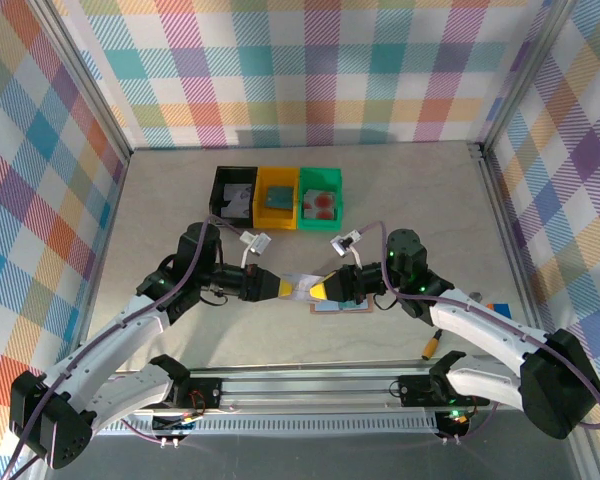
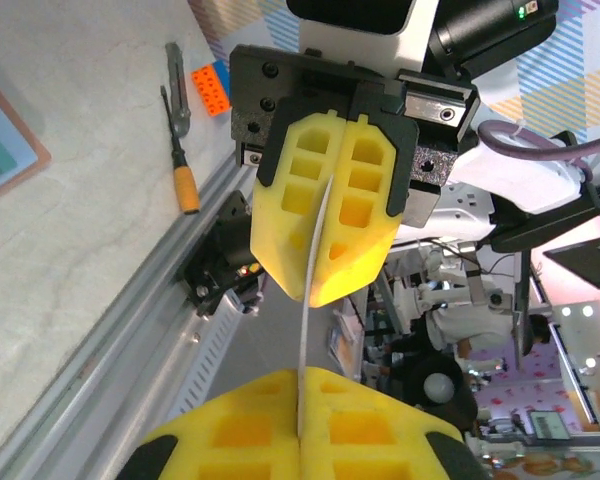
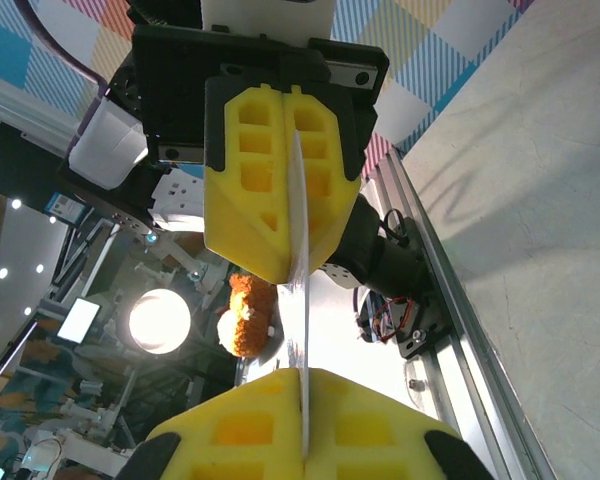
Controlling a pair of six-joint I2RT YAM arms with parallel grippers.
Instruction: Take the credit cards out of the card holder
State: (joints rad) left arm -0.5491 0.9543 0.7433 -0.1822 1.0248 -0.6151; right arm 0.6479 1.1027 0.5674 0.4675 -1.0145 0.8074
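Observation:
A thin pale credit card (image 1: 302, 288) hangs in the air between my two grippers, one end in each. My left gripper (image 1: 286, 288) is shut on its left end, and my right gripper (image 1: 319, 290) is shut on its right end. In the left wrist view the card (image 2: 311, 300) shows edge-on, running from my left gripper (image 2: 302, 376) up into the right one (image 2: 318, 298). The right wrist view shows the same card (image 3: 302, 310) edge-on between my right gripper (image 3: 303, 372) and the left one (image 3: 294, 276). The card holder (image 1: 344, 307) lies open on the table under the right gripper, and its corner (image 2: 2, 135) also shows.
Three bins stand in a row at the back: black (image 1: 217, 190), yellow (image 1: 277, 172) and green (image 1: 320, 172), each with a card inside. An orange-handled screwdriver (image 1: 432, 346) lies near the rail at the front right, with a small orange block (image 2: 212, 88) beyond it.

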